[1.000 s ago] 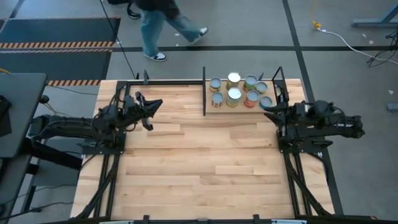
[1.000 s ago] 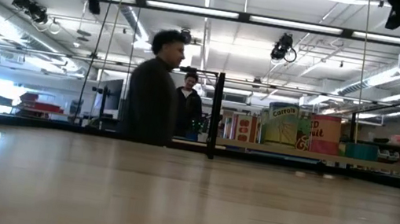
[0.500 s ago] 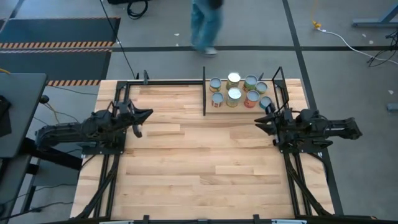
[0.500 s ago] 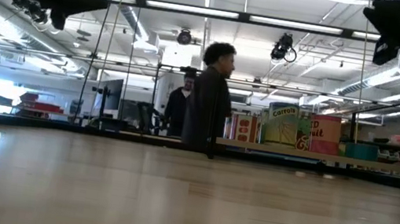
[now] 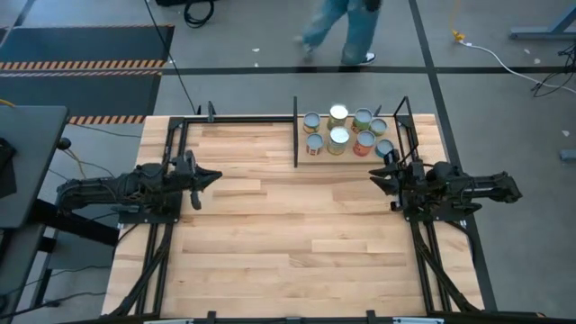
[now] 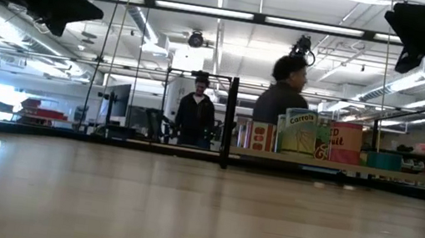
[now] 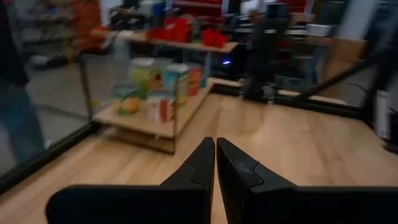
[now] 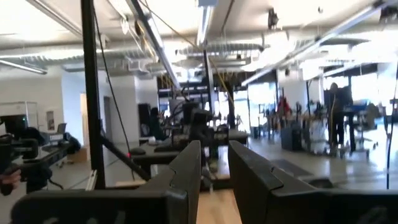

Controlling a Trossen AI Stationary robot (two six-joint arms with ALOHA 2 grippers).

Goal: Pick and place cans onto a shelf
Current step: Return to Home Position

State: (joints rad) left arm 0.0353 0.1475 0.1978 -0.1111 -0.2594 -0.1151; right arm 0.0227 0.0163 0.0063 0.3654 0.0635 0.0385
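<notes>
Several cans [image 5: 345, 131] with silvery lids stand upright on the light-wood shelf [image 5: 317, 154] at the table's far right. They also show in the low view [image 6: 299, 133] and the left wrist view [image 7: 163, 87]. My left gripper [image 5: 214, 175] is shut and empty, above the table's left side and pointing toward the shelf; its fingers show in the left wrist view [image 7: 215, 147]. My right gripper [image 5: 373, 177] is open and empty, just on the near side of the shelf's right end, pointing toward the table's left; its fingers show in the right wrist view [image 8: 214, 157].
Thin black uprights [image 5: 295, 131] frame the shelf. A black rail [image 5: 243, 119] runs along the table's far edge. The wide plank tabletop [image 5: 297, 234] lies between the arms and toward the near edge. One person [image 5: 346, 27] walks on the floor beyond the table, and another [image 6: 196, 117] stands behind it.
My left gripper has drawn back toward the table's left and near edges and gone down a little, staying shut. My right gripper has shifted slightly toward the near edge and the table's left. The cans have not moved. A person has walked rightward behind the table.
</notes>
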